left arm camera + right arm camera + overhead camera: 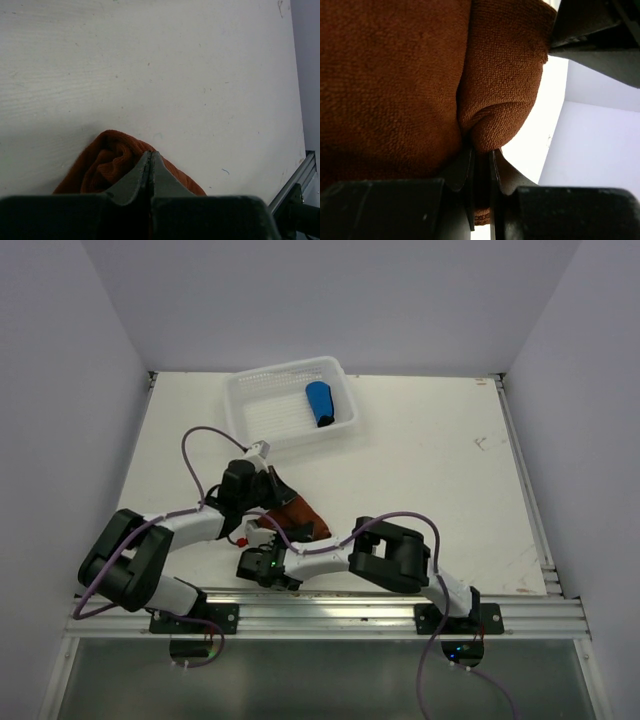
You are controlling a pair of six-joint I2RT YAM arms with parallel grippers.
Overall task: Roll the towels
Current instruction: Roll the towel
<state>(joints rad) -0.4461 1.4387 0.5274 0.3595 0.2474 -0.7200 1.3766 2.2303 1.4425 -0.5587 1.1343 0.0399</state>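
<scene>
The rust-brown towel [302, 516] lies bunched on the table between the two arms. In the left wrist view it is a rolled lump [107, 162] just behind my fingertips. My left gripper [151, 154] is shut, jaws pressed together, its tips over the towel's edge [273, 498]. My right gripper [482, 152] is shut on a fold of the rust-brown towel [395, 85], with cloth showing between its fingers; from above it sits at the towel's near side [272, 542]. The bright blue towel [319, 403] lies rolled inside the white mesh basket [262, 410].
The basket stands at the back of the white table [440, 480], left of centre. Purple cables loop over both arms. A metal rail [330, 612] runs along the near edge, and grey walls close in the sides.
</scene>
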